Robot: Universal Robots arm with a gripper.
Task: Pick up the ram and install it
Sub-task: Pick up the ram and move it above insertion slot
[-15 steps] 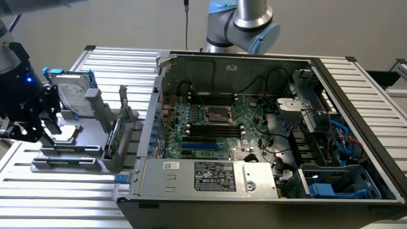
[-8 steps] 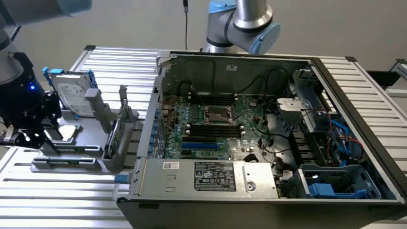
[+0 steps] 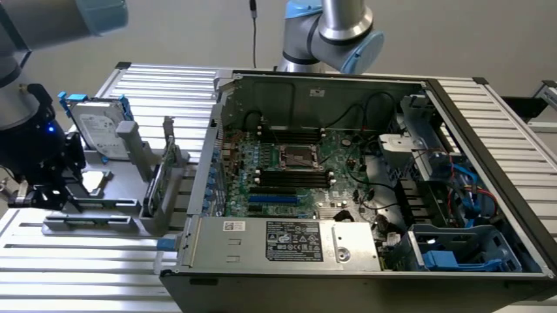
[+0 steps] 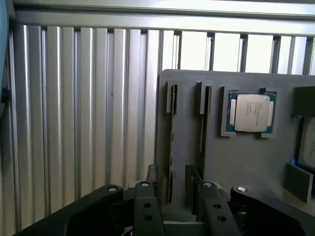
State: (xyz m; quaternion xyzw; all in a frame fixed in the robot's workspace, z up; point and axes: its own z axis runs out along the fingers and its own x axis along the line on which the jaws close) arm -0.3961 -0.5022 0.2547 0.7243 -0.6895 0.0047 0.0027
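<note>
The ram [image 4: 171,137] is a thin dark stick seen edge-on, standing in a narrow slot of the grey holder [image 4: 246,162]. My gripper [image 4: 171,179] is open above it, with one finger [image 4: 152,176] on each side of the stick's near end and a gap to both. In the exterior view the gripper [image 3: 48,194] hangs over the holder's end [image 3: 87,222] at the exterior view's left. The open computer case [image 3: 487,130] lies to the right, with the motherboard's black memory slots [image 3: 291,175] beside the processor socket [image 3: 301,156].
A second thin stick [image 4: 202,123] stands in the neighbouring slot and a processor chip [image 4: 251,113] lies in a recess. A hard drive [image 3: 96,134] and grey uprights [image 3: 169,163] stand on the holder. The ribbed metal table [image 4: 74,123] surrounds it. A power supply [image 3: 287,244] fills the case's front.
</note>
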